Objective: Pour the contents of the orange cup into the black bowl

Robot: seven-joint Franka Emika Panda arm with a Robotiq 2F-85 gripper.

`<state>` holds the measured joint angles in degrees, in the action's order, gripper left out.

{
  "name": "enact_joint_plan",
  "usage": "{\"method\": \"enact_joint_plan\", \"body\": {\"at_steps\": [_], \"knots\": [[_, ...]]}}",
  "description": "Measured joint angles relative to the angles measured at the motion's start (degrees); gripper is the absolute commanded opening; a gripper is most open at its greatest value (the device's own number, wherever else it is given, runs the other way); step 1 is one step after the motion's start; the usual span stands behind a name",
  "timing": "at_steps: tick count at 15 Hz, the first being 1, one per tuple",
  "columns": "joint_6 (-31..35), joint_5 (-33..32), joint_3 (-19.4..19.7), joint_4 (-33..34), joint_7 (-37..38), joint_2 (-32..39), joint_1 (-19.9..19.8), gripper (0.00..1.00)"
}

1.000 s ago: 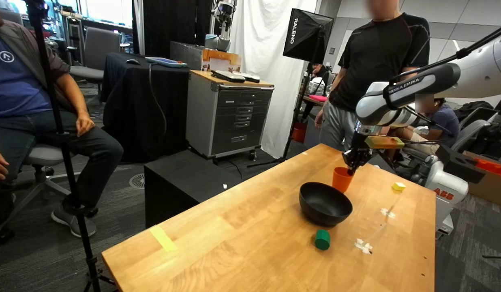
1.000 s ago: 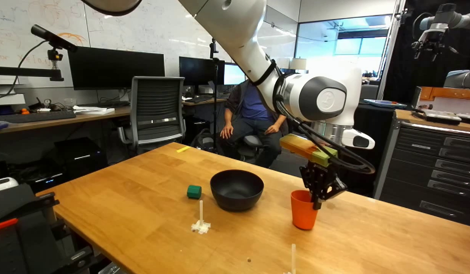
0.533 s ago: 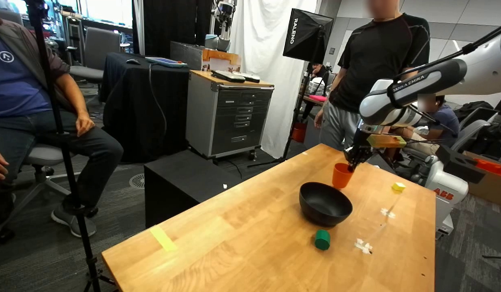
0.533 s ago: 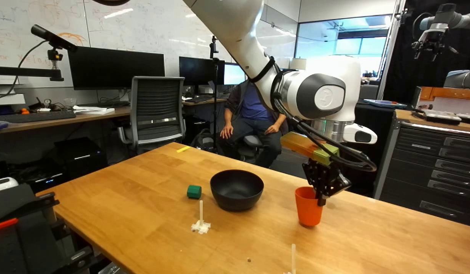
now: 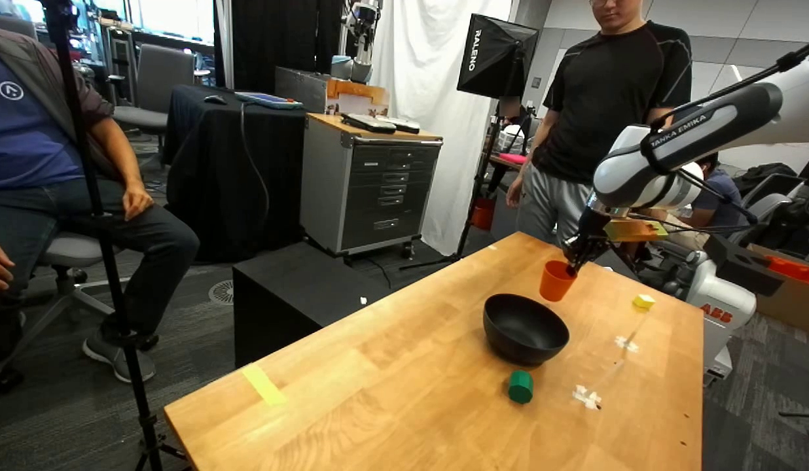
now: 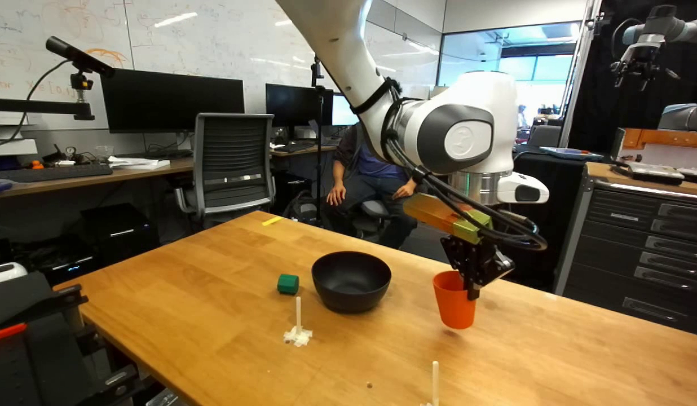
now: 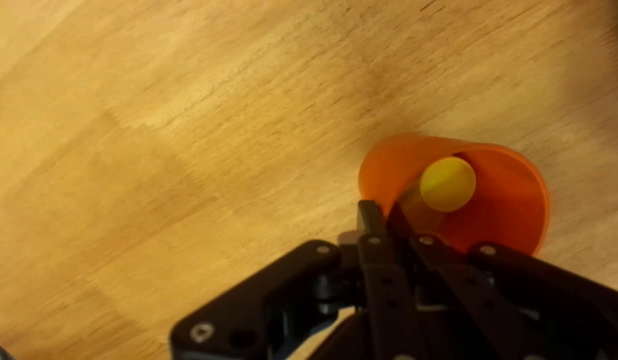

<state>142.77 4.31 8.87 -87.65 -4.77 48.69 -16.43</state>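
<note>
The orange cup hangs a little above the wooden table in both exterior views, leaning slightly. My gripper is shut on the cup's wall at the rim, one finger outside and one inside. In the wrist view the fingertips pinch the near side of the cup. A yellow cylinder stands inside the cup. The black bowl sits upright on the table beside the cup, apart from it; it looks empty in both exterior views.
A green block lies beside the bowl. A small yellow block lies near the table edge. Thin white pegs stand taped to the table, another one nearer that camera. A man stands behind the table end.
My gripper has lifted the orange cup off the table, and the cup now leans slightly. The bowl and the green block have not moved.
</note>
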Motion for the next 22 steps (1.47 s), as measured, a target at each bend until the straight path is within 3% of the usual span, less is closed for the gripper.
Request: {"method": "enact_joint_plan", "body": {"at_steps": [11,22], "knots": [[25.0,-3.1,1.4,-17.2,0.7,-3.6,4.5,0.04],[33.0,-3.3,3.0,-30.3,2.3,-12.1,9.3,0.04]]}}
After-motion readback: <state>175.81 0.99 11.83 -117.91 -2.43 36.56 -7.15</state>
